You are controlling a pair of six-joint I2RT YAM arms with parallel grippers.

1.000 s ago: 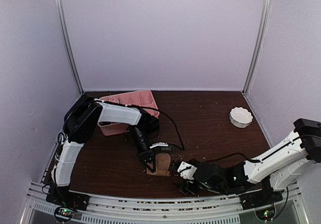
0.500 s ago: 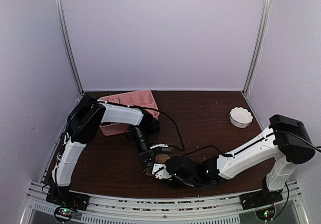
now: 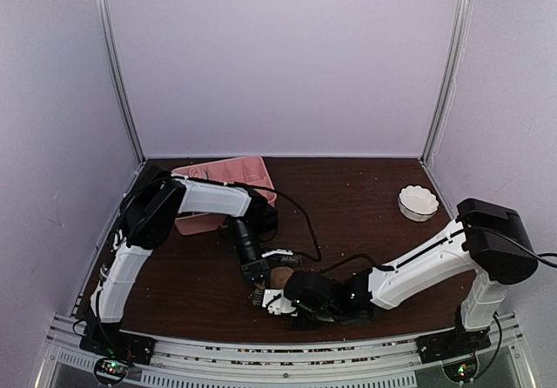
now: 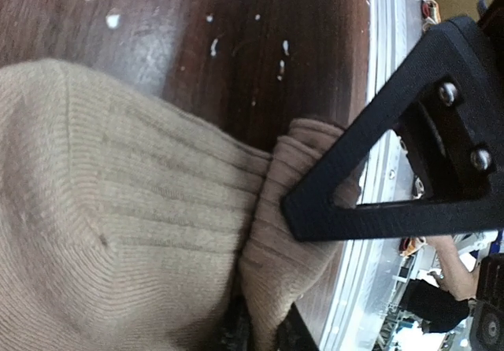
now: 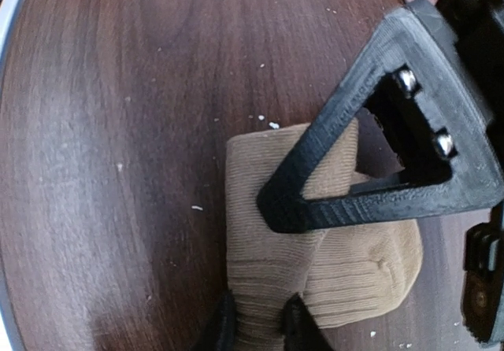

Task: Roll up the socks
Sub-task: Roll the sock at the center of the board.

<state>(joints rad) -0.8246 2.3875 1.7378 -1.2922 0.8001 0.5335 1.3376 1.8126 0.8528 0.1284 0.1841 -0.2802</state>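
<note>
1. The tan socks (image 3: 280, 277) lie in a bundle on the dark wooden desk (image 3: 374, 197), close to the middle of its near edge.
2. The left claw (image 4: 261, 337) is pinched on a ribbed fold of the cuff.
3. The right claw (image 5: 258, 323) is clenched on the bundle's ribbed fabric.
4. A pink tray (image 3: 228, 172) sits near the far left corner, and a white bowl (image 3: 418, 203) sits by the right edge.

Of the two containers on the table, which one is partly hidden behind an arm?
The pink tray, at the back left: the left arm crosses its front with a white link. The white bowl at the right stands fully in view.
</note>
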